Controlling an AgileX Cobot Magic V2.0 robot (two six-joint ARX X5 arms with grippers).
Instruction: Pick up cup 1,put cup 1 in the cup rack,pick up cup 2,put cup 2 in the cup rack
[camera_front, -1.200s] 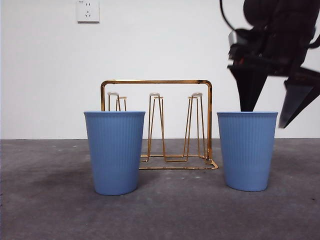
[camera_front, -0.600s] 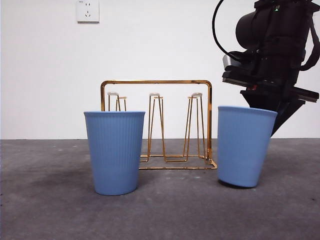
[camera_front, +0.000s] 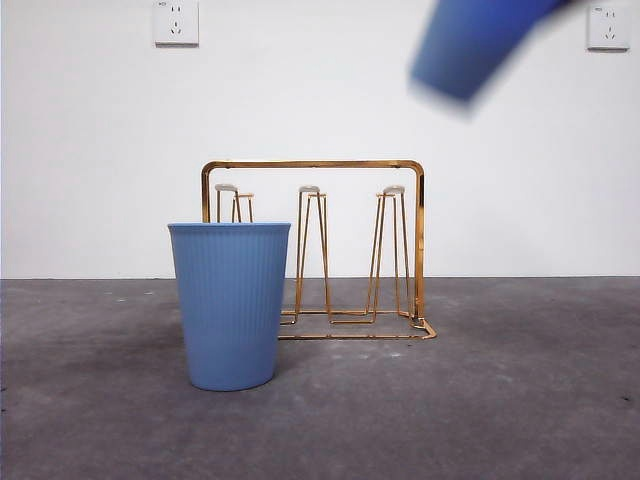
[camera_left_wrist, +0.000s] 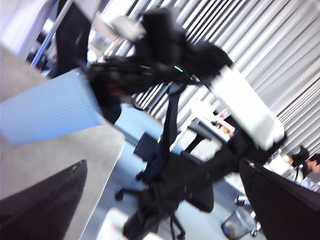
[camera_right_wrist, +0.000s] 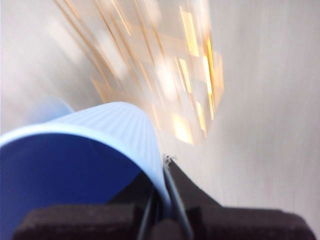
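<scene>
One blue ribbed cup (camera_front: 230, 305) stands on the table in front of the left end of the gold wire cup rack (camera_front: 315, 250). My right gripper (camera_right_wrist: 161, 197) is shut on the rim wall of a second blue cup (camera_right_wrist: 85, 165). It holds this cup tilted high in the air, above and right of the rack, where it shows blurred in the front view (camera_front: 470, 40). The left wrist view shows that cup (camera_left_wrist: 50, 107) held by the right arm. My left gripper (camera_left_wrist: 165, 210) is open and empty, away from the table. The rack is a gold blur in the right wrist view (camera_right_wrist: 170, 75).
The grey table (camera_front: 520, 400) ends at a white wall with two sockets (camera_front: 176, 22). The rack's white-tipped prongs (camera_front: 310, 190) stand upright and bare.
The right gripper closed on the right cup's rim, tipped it off the table and lifted it to the top of the front view. The arm itself has left that view. The left cup and rack stayed put.
</scene>
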